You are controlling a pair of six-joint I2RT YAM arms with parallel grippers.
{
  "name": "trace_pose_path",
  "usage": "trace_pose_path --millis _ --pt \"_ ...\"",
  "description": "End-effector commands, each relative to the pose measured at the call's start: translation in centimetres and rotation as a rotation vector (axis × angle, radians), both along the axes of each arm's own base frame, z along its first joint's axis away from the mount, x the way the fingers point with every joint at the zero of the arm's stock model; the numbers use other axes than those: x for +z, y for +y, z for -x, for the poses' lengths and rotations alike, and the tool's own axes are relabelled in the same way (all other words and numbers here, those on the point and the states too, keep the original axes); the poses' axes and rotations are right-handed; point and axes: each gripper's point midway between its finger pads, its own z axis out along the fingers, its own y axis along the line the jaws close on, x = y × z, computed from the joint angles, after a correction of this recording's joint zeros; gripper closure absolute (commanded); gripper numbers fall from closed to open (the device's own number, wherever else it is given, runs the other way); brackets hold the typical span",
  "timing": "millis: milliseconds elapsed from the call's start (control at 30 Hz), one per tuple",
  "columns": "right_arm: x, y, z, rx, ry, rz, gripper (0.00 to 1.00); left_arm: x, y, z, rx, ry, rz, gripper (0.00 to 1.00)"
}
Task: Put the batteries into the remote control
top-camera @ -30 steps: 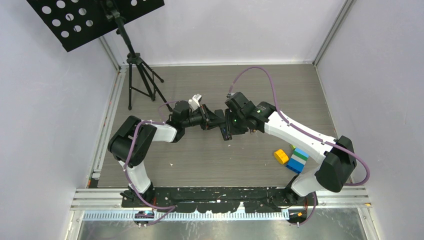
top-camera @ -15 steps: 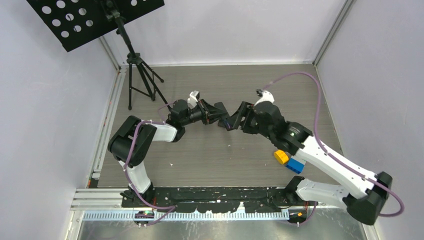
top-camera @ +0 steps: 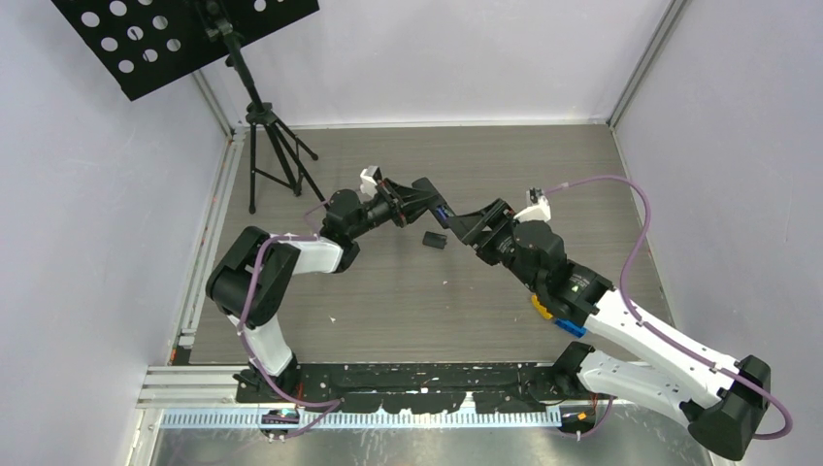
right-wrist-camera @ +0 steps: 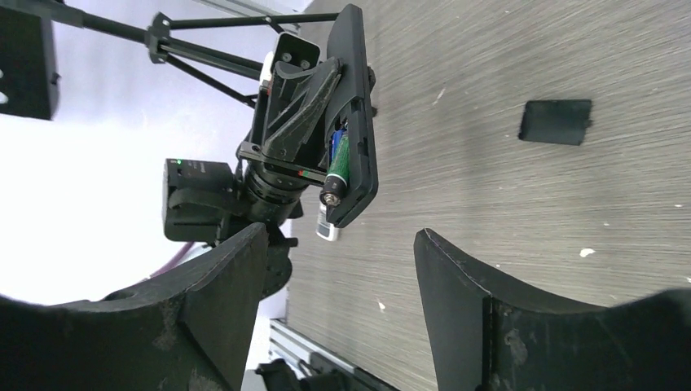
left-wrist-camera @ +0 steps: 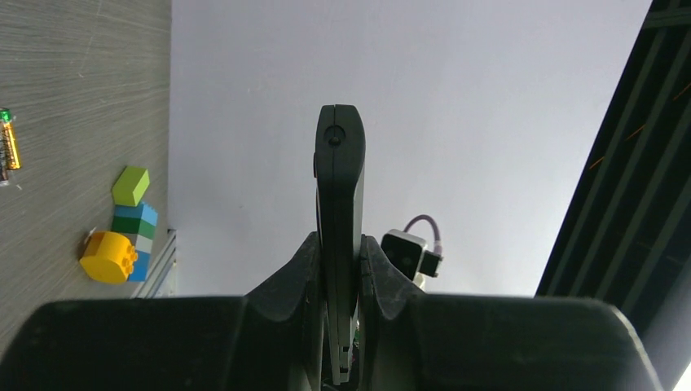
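From above, the left fingers pinch the remote control and hold it off the worktop, a little left of centre and toward the far side. The right fingers point at it from the right, near but apart. A small black battery cover lies flat on the worktop just near of the remote control. Some toy blocks sit at the near right, partly hidden under the right arm, and a black tripod stand stands at the far left. In the left wrist view the remote control shows edge-on, rising between the left fingers, which press on both of its faces. A gold-and-black battery lies on the worktop at the picture's left edge, apart from the lime, green-and-blue and yellow toy blocks. In the right wrist view the right fingers are spread wide with nothing between them. Beyond them the remote control hangs in the left fingers with its open compartment facing the camera. A green battery lies in that compartment with a blue battery just beside it. The battery cover lies flat on the worktop, well apart.
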Motion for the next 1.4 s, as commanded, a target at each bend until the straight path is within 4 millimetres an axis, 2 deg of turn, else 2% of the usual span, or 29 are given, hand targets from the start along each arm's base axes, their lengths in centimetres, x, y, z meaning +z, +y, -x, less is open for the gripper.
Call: trace_pose_path --millis 0,133,333,500,800,1067,1367 --pt "4.4 0.5 -1.0 -0.046 -0.092 -0.238 0.29 5.4 0.5 0.6 0.015 -0.097 0.11 1.0" --pt "5.8 1.3 -1.2 -0.025 -0.126 -0.327 0.29 5.7 0.5 0.7 0.012 -0.092 0.119 1.0" --pt "5.3 0.4 -1.9 -0.089 -0.086 -0.431 0.32 6.7 0.5 1.0 0.009 -0.105 0.136 1.0" --pt "5.5 0.2 -2.4 -0.109 -0.074 -0.476 0.39 7.1 0.3 1.3 0.002 -0.103 0.147 1.0" --pt "4.3 0.4 -3.1 -0.109 -0.044 -0.511 0.59 7.6 0.2 1.8 -0.01 -0.097 0.161 1.0" --pt "3.5 0.2 -3.3 -0.121 -0.028 -0.497 0.63 7.7 0.0 1.8 -0.016 -0.098 0.162 1.0" --pt "1.6 0.2 -3.8 -0.137 0.023 -0.461 0.7 8.1 -0.4 2.2 -0.035 -0.104 0.167 1.0"
